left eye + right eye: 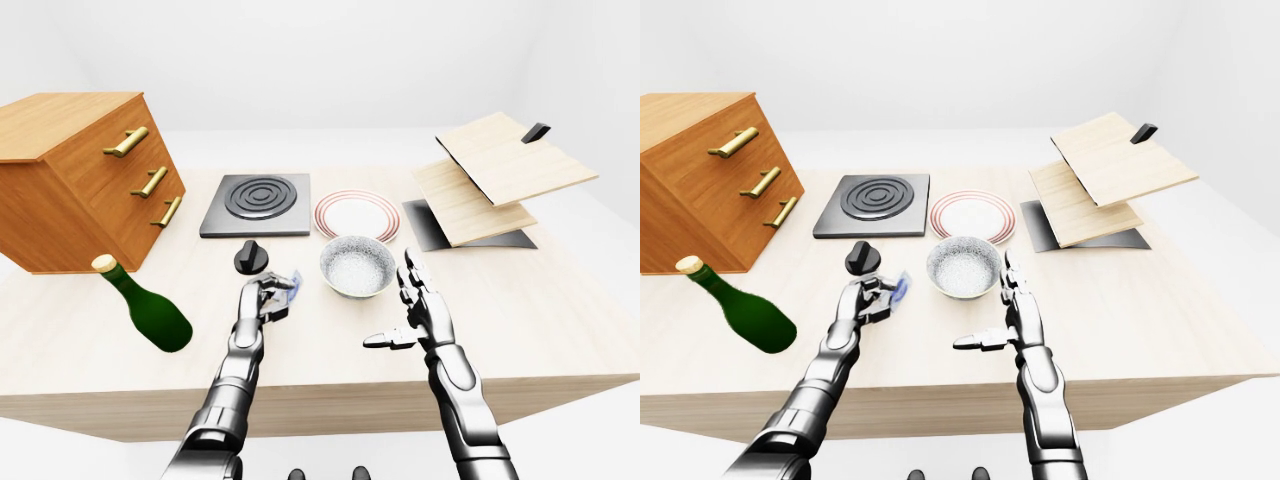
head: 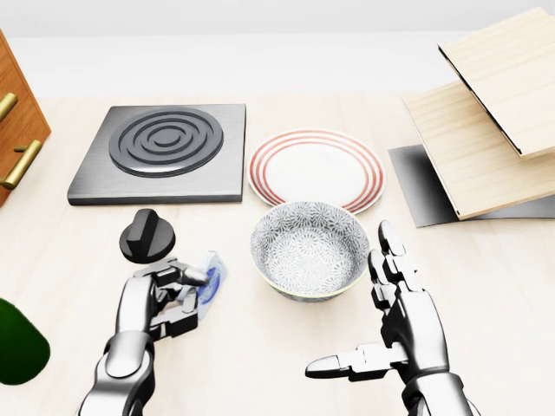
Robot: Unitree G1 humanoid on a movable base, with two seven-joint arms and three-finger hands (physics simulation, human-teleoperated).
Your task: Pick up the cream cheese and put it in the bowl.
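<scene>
Left hand has its fingers curled around the cream cheese, apparently lifted off the bench, tilted, just left of the bowl. Right hand is spread wide and holds nothing, right of the bowl, toward the bench's near edge.

Two polished chrome-silver robot arms, segmented cylindrical forearms with dark joint seams. Left hand and right hand: five jointed metallic fingers each, blocky knuckle links, black gaps between segments, glossy reflective highlights. No cables or markings visible.

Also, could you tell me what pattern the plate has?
White plate with red rings round its rim; clearest in the head view.
</scene>
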